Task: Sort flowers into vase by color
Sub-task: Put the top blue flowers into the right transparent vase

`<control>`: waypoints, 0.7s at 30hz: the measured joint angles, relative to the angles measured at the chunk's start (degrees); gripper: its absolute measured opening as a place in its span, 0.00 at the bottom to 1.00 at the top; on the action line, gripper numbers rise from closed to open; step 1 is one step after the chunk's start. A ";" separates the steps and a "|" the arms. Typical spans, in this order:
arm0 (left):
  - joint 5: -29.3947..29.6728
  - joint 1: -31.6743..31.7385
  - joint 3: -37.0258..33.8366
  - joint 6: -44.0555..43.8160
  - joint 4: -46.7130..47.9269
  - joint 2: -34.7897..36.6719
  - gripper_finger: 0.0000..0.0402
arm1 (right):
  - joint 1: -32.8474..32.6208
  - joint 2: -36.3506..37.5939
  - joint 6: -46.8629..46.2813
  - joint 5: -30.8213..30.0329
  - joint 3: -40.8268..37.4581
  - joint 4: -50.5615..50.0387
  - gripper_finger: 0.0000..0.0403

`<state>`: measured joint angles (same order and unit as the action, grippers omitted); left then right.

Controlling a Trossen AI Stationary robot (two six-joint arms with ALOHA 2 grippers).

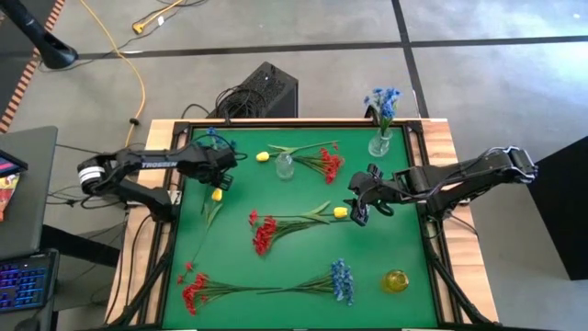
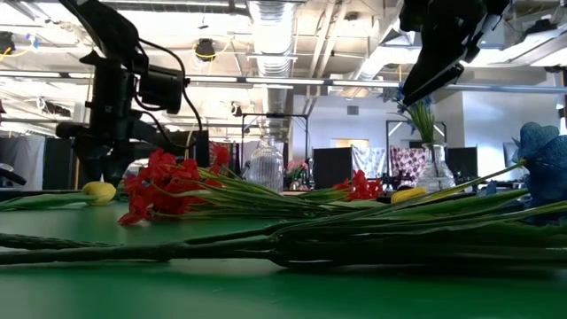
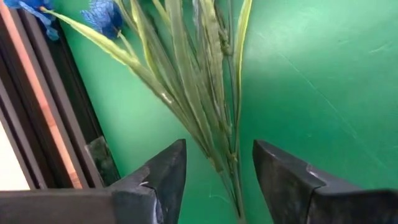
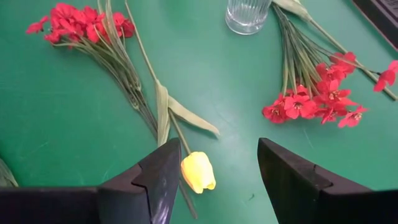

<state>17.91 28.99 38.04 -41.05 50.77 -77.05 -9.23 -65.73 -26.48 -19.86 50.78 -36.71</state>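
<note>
My left gripper (image 1: 223, 171) (image 3: 217, 152) is at the far left of the green mat, pointing steeply down. It is open, one finger on each side of the green stems (image 3: 208, 112) of a blue flower sprig (image 1: 215, 139), without touching them. My right gripper (image 1: 357, 205) (image 4: 219, 149) hangs open above a yellow tulip bud (image 4: 198, 172) (image 1: 341, 212), which lies on the mat right of centre. That bud shows between the fingers, close to one of them and below both. A glass vase (image 1: 380, 144) at the far right holds blue flowers.
Flat on the mat lie red sprigs (image 1: 326, 162) (image 1: 262, 232) (image 1: 194, 291), a blue sprig (image 1: 342, 280) and two more yellow tulips (image 1: 263, 156) (image 1: 217, 194). A clear vase (image 1: 284, 166) stands far centre and a yellowish vase (image 1: 395, 280) near right. A dark frame (image 3: 68, 124) edges the mat.
</note>
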 joint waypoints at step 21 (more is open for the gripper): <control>0.73 0.00 -0.13 3.18 -3.64 -2.55 0.16 | 0.00 0.00 1.05 0.00 0.00 -0.04 0.59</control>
<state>18.64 28.99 37.91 -37.87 47.14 -79.60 -9.23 -65.73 -25.43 -19.86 50.78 -36.75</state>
